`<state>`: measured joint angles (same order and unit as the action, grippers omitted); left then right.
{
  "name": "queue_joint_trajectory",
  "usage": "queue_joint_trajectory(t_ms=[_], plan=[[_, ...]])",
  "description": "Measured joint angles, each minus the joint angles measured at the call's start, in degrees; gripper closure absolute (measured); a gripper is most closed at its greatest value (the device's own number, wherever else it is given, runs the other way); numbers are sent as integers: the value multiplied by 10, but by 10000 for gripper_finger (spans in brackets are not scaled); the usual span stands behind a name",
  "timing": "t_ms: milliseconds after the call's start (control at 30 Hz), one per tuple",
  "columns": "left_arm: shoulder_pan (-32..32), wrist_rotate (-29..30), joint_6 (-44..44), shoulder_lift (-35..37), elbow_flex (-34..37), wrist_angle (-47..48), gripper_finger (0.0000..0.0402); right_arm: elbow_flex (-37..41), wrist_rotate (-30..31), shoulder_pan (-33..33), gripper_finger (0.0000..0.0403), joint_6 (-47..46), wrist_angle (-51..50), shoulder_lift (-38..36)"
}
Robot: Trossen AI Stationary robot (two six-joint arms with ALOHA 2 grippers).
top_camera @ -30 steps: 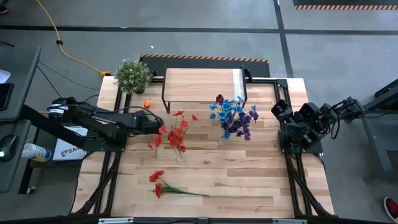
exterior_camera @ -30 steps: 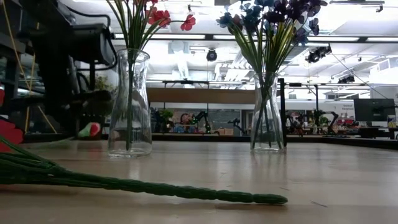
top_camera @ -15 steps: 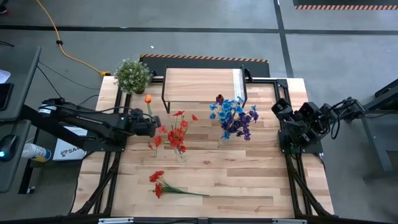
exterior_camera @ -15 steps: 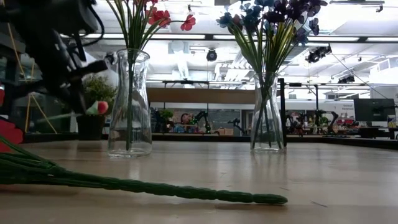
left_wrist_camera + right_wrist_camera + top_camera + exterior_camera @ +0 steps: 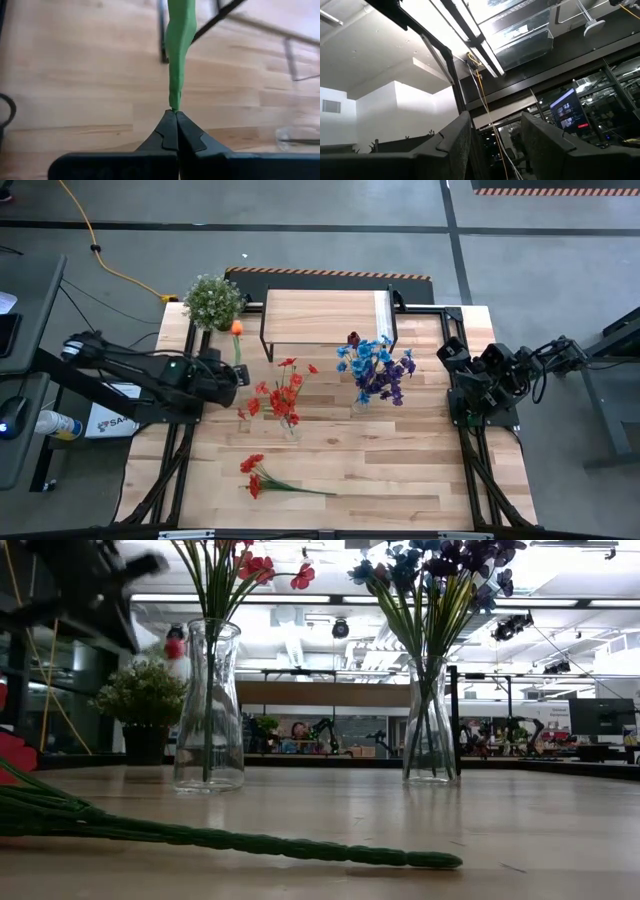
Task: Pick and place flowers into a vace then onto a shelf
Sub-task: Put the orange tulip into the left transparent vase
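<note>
The orange tulip (image 5: 237, 328) hangs in the left gripper (image 5: 236, 370), whose fingers are pinched tight on the middle of its green stem (image 5: 178, 55). In the high view the bloom now sits at about ten o'clock from the table's centre, between the potted plant (image 5: 212, 300) and the shelf (image 5: 325, 315). A second ago it hung lower, in about the same spot; the left arm has since lifted, carrying the bloom upward. In the low view the tulip has climbed from beside the lower body of the left vase (image 5: 208, 705) to near its neck, and the arm has cleared the plant behind it.

The red flowers (image 5: 283, 395) stand in that vase at the centre, the blue and purple sprays (image 5: 375, 368) in the second vase (image 5: 430, 720) toward two o'clock. A loose red bunch (image 5: 255, 475) lies flat at seven o'clock, unmoved. The right gripper (image 5: 492, 145) waits just inside the table's three o'clock edge, fingers parted and holding nothing, pointed up at the ceiling.
</note>
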<state>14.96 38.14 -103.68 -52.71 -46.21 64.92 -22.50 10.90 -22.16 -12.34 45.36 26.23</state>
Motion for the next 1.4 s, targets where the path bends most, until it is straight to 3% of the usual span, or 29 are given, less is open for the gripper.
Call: queue_joint_trajectory(t_ms=[467,1033,1400], plan=[[89,104,5,-23,-197,170,381,0,-1,0,237,8,5,0],[137,175,163,-106,-438,225,381,0,1,0,237,9,11,0],[238,290,252,-176,-569,206,381,0,1,0,237,9,11,0]])
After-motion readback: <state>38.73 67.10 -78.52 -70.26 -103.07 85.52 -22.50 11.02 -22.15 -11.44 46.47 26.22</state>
